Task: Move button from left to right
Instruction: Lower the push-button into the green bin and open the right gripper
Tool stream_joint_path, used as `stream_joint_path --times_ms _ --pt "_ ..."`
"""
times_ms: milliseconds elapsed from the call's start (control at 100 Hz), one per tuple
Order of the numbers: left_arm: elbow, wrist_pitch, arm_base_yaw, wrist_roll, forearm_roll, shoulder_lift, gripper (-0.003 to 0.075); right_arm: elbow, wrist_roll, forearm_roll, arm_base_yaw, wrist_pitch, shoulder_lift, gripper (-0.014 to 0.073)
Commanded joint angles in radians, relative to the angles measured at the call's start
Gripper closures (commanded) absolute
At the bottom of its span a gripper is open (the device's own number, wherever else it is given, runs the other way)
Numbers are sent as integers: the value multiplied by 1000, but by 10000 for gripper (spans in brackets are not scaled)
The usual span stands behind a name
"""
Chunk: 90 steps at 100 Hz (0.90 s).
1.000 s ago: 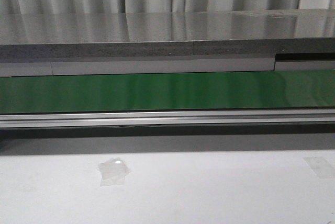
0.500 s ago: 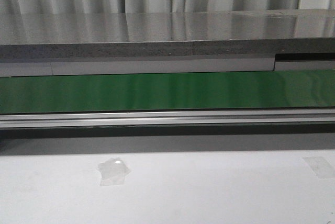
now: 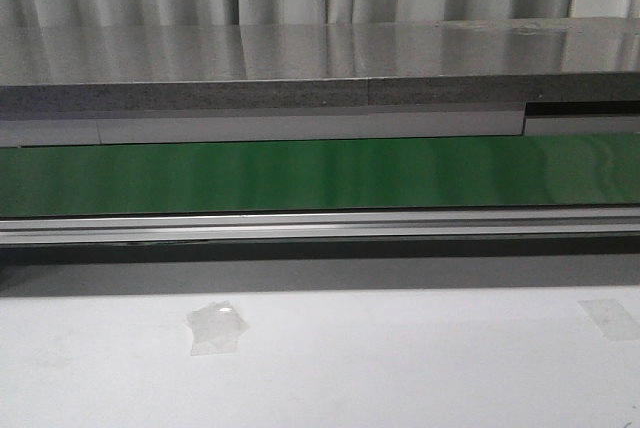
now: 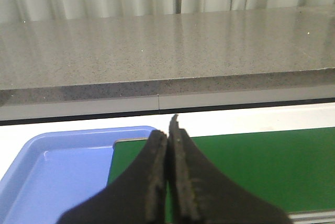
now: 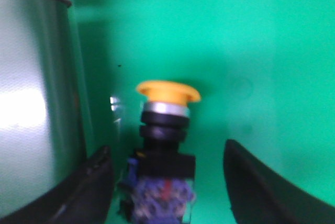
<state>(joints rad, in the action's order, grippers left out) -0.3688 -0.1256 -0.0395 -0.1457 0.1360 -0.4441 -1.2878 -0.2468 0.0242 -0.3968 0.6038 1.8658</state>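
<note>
The button (image 5: pixel 166 145) shows only in the right wrist view: a yellow-orange mushroom cap, a silver ring, a black blocky body and bluish contacts, lying on the green belt (image 5: pixel 220 35). My right gripper (image 5: pixel 167 171) is open, one finger on each side of the button's body, with a gap on both sides. My left gripper (image 4: pixel 168 140) is shut and empty, hovering over the belt's end (image 4: pixel 251 166) beside a blue tray (image 4: pixel 57 171). Neither gripper nor the button shows in the front view.
A shiny metal rail or roller (image 5: pixel 36 103) runs close beside my right gripper's finger. In the front view the green belt (image 3: pixel 320 173) runs across, with an aluminium rail (image 3: pixel 320 226) in front and a grey stone ledge (image 3: pixel 300 73) behind. Tape patches (image 3: pixel 217 328) lie on the white table.
</note>
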Motion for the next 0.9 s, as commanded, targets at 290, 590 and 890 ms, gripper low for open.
stream_joint_path --times_ms 290,590,890 --pt "-29 85 -8 0 9 -5 740 -36 -7 0 -6 -27 -67 83" --pt "-29 85 -8 0 9 -5 740 -36 -7 -64 30 -62 -166 83" --pt "-29 85 -8 0 9 -5 740 -33 -7 -107 170 -85 -284 83"
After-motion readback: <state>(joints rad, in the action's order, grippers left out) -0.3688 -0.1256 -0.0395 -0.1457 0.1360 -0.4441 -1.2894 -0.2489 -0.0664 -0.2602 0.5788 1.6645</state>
